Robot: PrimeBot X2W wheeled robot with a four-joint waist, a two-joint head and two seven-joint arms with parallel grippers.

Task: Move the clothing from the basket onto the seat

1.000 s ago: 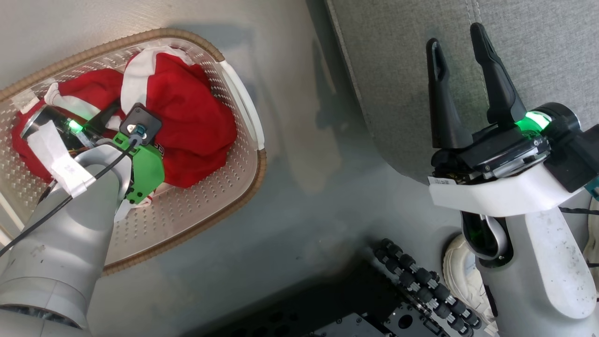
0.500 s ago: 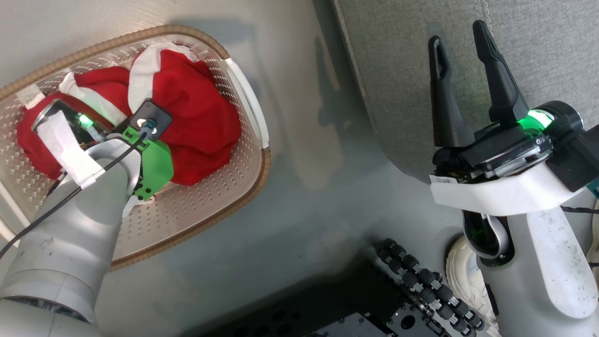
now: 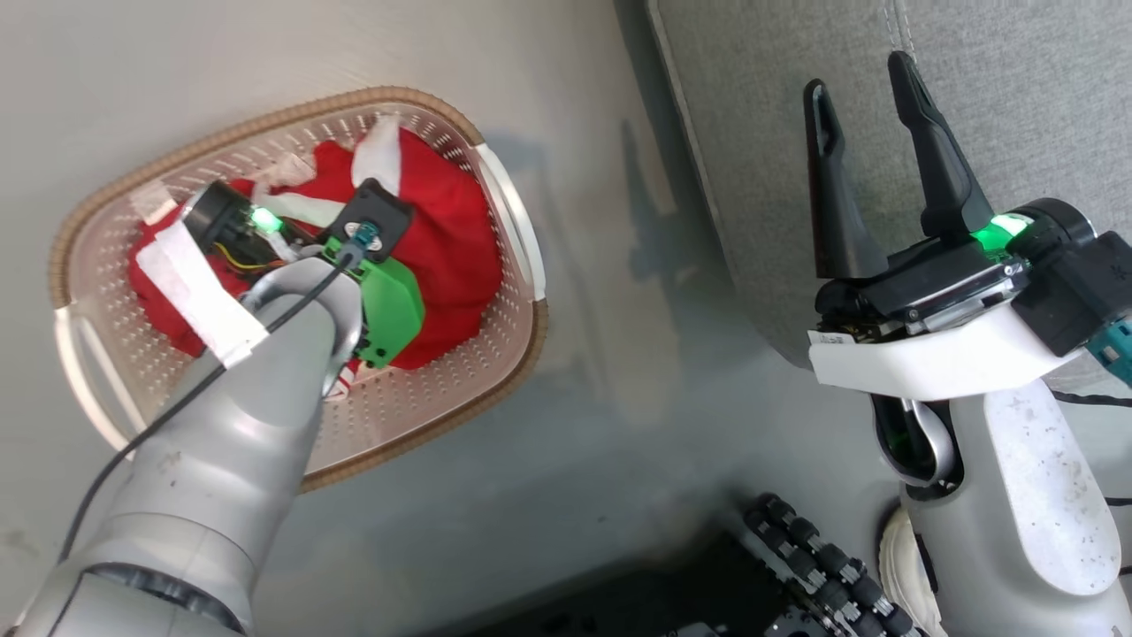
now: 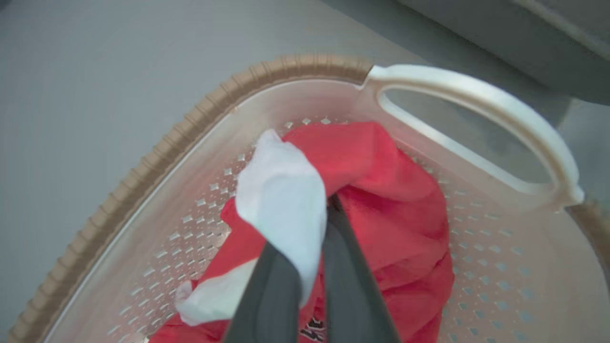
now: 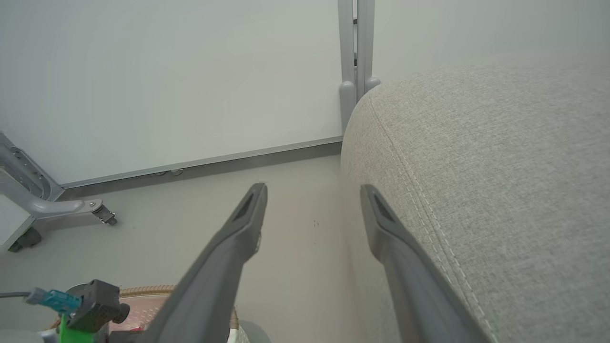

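Note:
The clothing (image 3: 451, 239), red with white trim, lies bunched in the cream perforated basket (image 3: 265, 124) on the floor at the left. My left wrist (image 3: 371, 265) reaches down into it and hides the fingers in the head view. In the left wrist view my left gripper (image 4: 329, 205) is shut on a fold of the clothing (image 4: 391, 200); white fabric drapes over one finger. The basket's brown rim (image 4: 267, 76) curves behind. My right gripper (image 3: 856, 71) stands open and holds nothing, in front of the light-grey seat (image 3: 1017, 106). The right wrist view shows the right gripper (image 5: 313, 188) beside the seat's rounded edge (image 5: 500, 166).
The basket's white side handle (image 4: 476, 105) faces the seat across a strip of bare grey floor (image 3: 619, 354). My base with its roller wheels (image 3: 814, 566) sits at the bottom. A wheeled frame leg (image 5: 47, 205) and a wall post (image 5: 355, 47) stand farther off.
My left gripper has shut on the clothing, which lies in the basket much as before. The head camera has shifted, so the basket sits more to the right. The right gripper is unchanged.

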